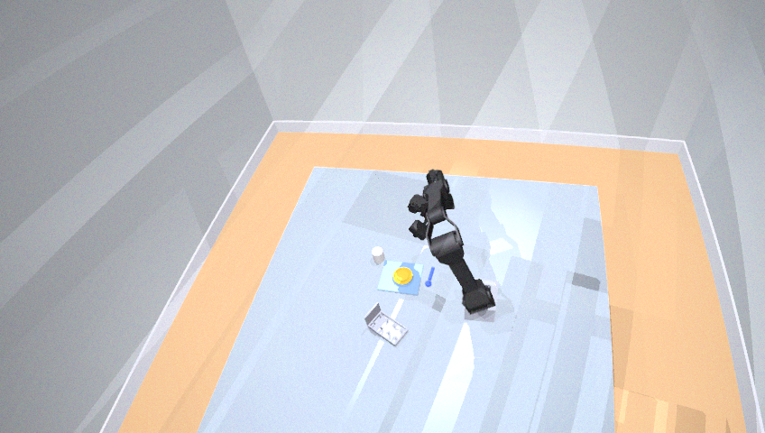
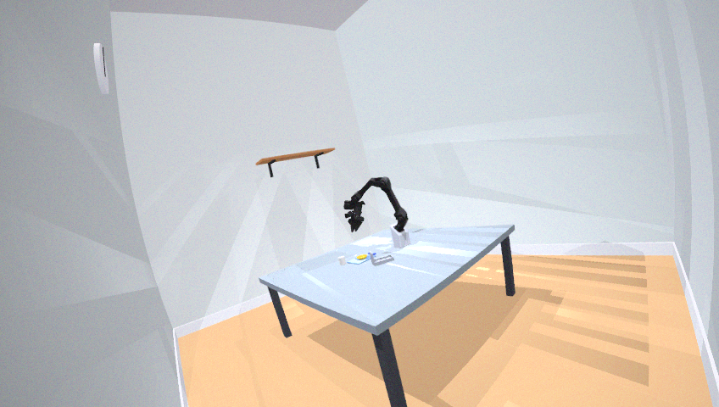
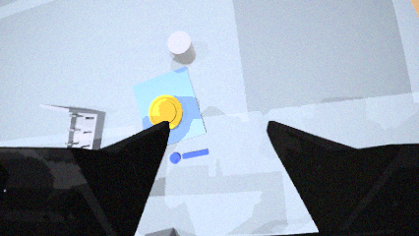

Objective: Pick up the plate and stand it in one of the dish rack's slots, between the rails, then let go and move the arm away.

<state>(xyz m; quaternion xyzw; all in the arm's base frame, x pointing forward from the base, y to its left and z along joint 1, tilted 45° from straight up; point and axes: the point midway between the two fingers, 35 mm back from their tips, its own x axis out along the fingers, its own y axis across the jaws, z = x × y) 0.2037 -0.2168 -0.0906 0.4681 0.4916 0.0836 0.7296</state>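
Observation:
The yellow round plate [image 1: 402, 275] [image 2: 361, 257] [image 3: 164, 109] lies flat on a light blue square mat [image 1: 386, 283] [image 3: 149, 89]. The pale grey dish rack [image 1: 371, 314] [image 2: 386, 261] [image 3: 99, 129] stands apart from the mat, with a taller panel at one end. In the wrist view its lower part is hidden behind the left finger. My gripper [image 2: 354, 230] [image 3: 218, 126] is open and empty, pointing down high above the table. In the wrist view the left fingertip overlaps the plate's lower edge; the plate is well below it, not touched.
A white cup [image 1: 377, 255] [image 2: 342, 260] [image 3: 179, 43] stands just off one corner of the mat. A blue spoon-like object [image 1: 429, 276] [image 3: 196, 154] lies beside the mat, on the arm's side. A wooden shelf [image 2: 295, 156] is on the wall behind.

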